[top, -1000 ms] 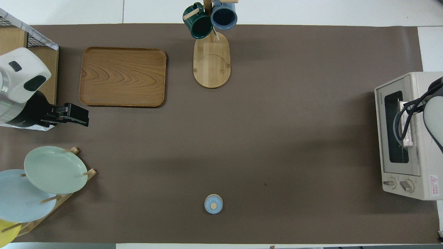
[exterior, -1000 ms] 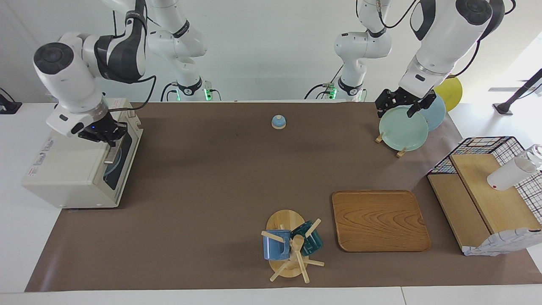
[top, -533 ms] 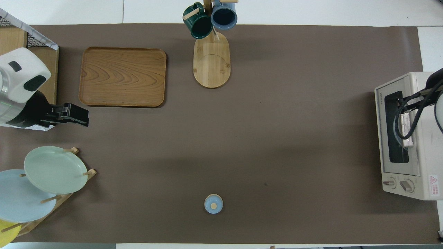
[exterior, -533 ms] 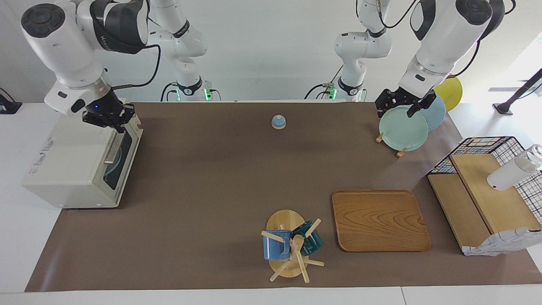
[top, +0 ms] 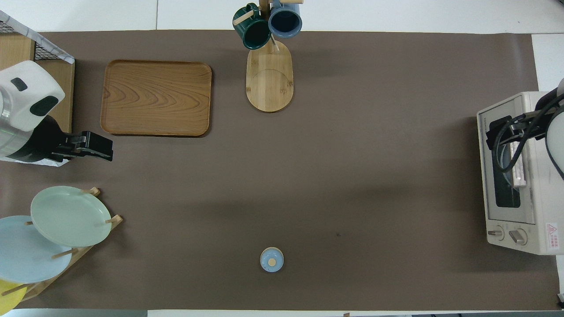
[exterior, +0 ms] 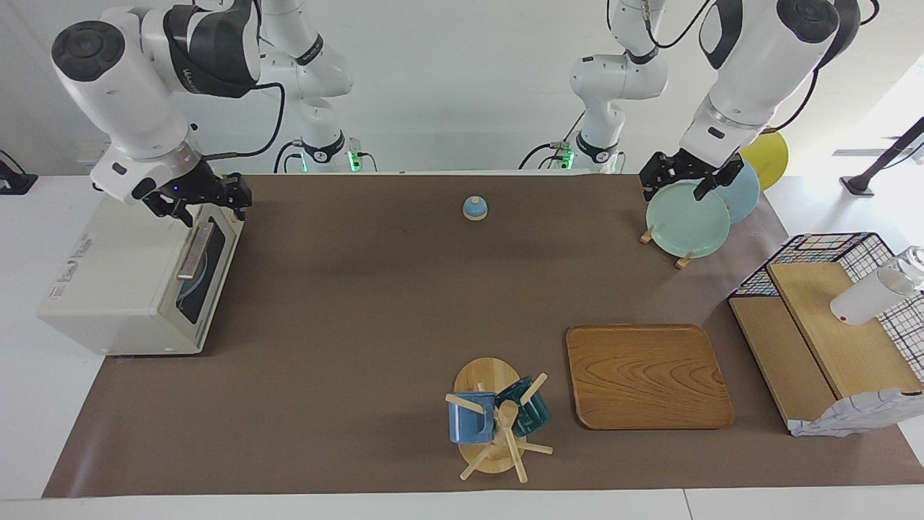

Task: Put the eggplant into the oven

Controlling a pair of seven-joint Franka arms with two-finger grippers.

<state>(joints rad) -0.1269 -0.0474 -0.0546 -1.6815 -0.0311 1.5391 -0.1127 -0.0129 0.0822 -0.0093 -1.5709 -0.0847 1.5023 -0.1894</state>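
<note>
Two pincers empty, oven [exterior: 137, 278] door shut, glass hiding contents, eggplant unseen

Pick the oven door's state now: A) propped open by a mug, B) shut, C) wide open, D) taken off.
B: the oven door sits flush against the body with its bar handle in place, and the right gripper hangs open just above its top edge, holding nothing.

A robotics lab: two white arms bolted at a brown-matted table [exterior: 361, 303], bare white walls.
</note>
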